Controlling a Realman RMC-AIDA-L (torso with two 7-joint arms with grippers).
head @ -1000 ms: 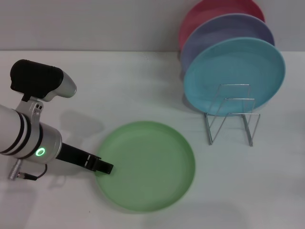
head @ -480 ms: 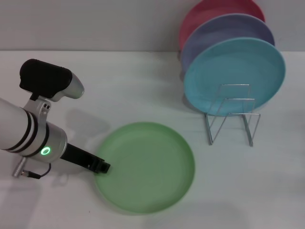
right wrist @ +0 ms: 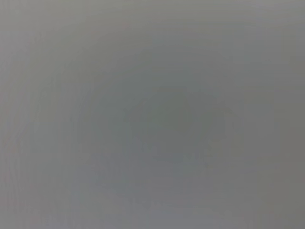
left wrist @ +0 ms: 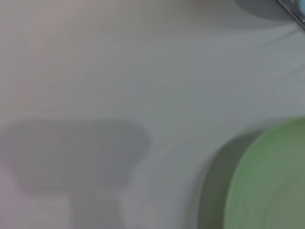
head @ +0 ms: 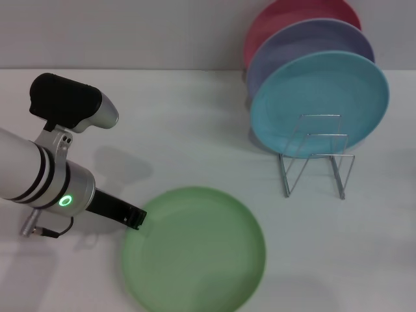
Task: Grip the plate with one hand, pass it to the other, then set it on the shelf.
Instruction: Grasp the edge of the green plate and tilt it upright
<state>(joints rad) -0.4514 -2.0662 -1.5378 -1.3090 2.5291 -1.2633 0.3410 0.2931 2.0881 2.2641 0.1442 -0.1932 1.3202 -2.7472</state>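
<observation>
From my remote station, my robot's left hand (head: 135,219) sits at the far-left rim of the light green plate (head: 195,250), its black fingers (head: 130,217) closed down narrow on that edge. The plate extends away from the hand to the right and toward the robot, and the shadow beneath its left rim in the left wrist view suggests that side is raised off the white tabletop (head: 182,136). In that view, the plate (left wrist: 269,181) fills one corner as a green curve with a dark shadow beside it, and the arm's own shadow falls across the bare tabletop (left wrist: 143,71). A green ring light (head: 65,200) glows on the silver wrist behind the hand.

Well apart from the hand, across the plate and farther from the robot on the right, stands the wire shelf (head: 315,159), its front zigzag loops holding nothing. At its back, a turquoise plate (head: 318,97) stands upright on edge in the shelf, with a lavender plate (head: 305,39) behind it and a pink plate (head: 292,12) behind that. The green plate does not touch the shelf.

My right hand does not appear in the head view, and the right wrist view shows only a flat grey field.
</observation>
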